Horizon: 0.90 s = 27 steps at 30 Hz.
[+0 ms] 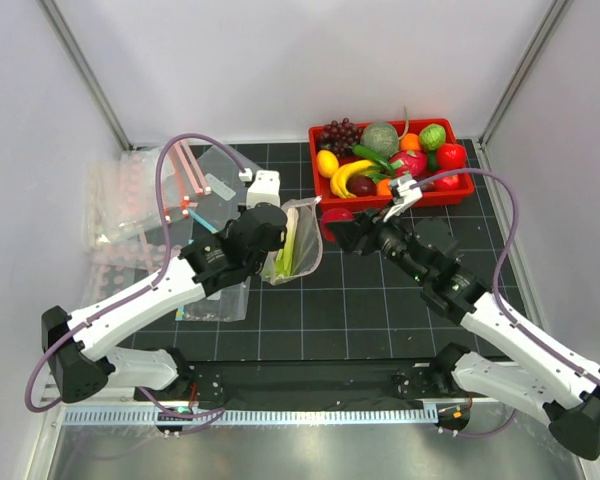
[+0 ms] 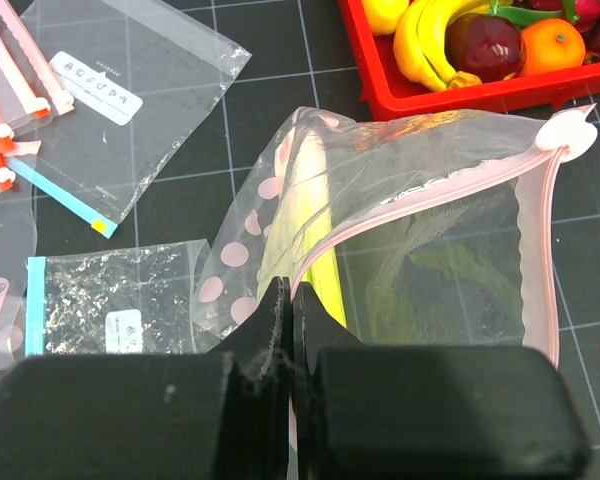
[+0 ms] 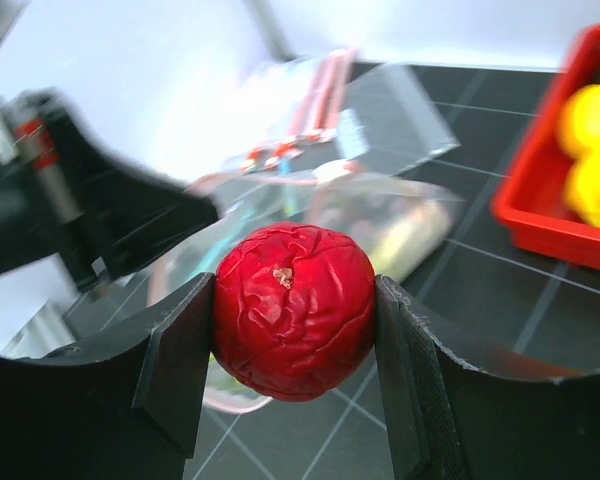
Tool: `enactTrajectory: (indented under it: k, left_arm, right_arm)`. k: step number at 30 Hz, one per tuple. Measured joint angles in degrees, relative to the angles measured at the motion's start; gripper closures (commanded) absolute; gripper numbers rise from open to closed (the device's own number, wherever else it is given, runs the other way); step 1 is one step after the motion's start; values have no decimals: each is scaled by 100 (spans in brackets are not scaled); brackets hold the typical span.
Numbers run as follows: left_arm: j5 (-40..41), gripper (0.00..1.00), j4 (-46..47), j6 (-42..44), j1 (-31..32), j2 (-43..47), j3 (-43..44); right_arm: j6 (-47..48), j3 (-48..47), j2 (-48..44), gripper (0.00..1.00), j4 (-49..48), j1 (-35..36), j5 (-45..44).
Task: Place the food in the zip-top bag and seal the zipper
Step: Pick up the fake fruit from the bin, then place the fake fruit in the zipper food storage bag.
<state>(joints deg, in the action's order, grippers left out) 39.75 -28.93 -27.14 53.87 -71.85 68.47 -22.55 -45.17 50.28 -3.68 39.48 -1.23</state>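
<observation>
The clear zip-top bag (image 2: 450, 230) hangs from my left gripper over the dark mat with its mouth held open, the pink zipper (image 2: 430, 198) arching along its rim. A pale-green celery stalk (image 2: 327, 272) lies inside it. My left gripper (image 2: 288, 292) is shut on the bag's edge next to the celery. My right gripper (image 3: 293, 322) is shut on a wrinkled red apple (image 3: 293, 310), held above the mat just right of the bag (image 1: 298, 245), between it and the tray. From above the apple (image 1: 337, 214) shows as a red patch at the gripper's tip.
A red tray (image 1: 420, 196) at the back right holds a lemon (image 1: 327, 163), banana (image 1: 345, 178), grapes (image 1: 338, 133) and other toy produce. Spare clear bags (image 1: 130, 190) lie at the left. White walls enclose the table.
</observation>
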Motion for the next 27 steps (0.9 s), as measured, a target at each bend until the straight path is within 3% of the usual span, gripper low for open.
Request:
enactTrajectory:
  k: [4,12,22,25,26,27]
  left_arm:
    - [-35,100,9,20,0,15,0]
    - [-573,100,136,-15,0,205,-2]
    - [-1263,100,393,-140,0,807,-223]
    - [-1386,100,494,-144,0,942,-345]
    - [-1414,100,525,-144,0,977,-382]
    - [-1438,100,568,-146,0,1012,-422]
  right_arm:
    - [254,155,127,72,-400,378,459]
    - [826,118,627,71,-684,1305,498]
    - [894,9,1451,70,-678,1344,-861]
    - [881,-96,1572,61,-658,1344,-1108]
    - [874,-129,1593,43,-656,1344,-1169]
    - [870,-164,1615,33,-656,1344,-1237]
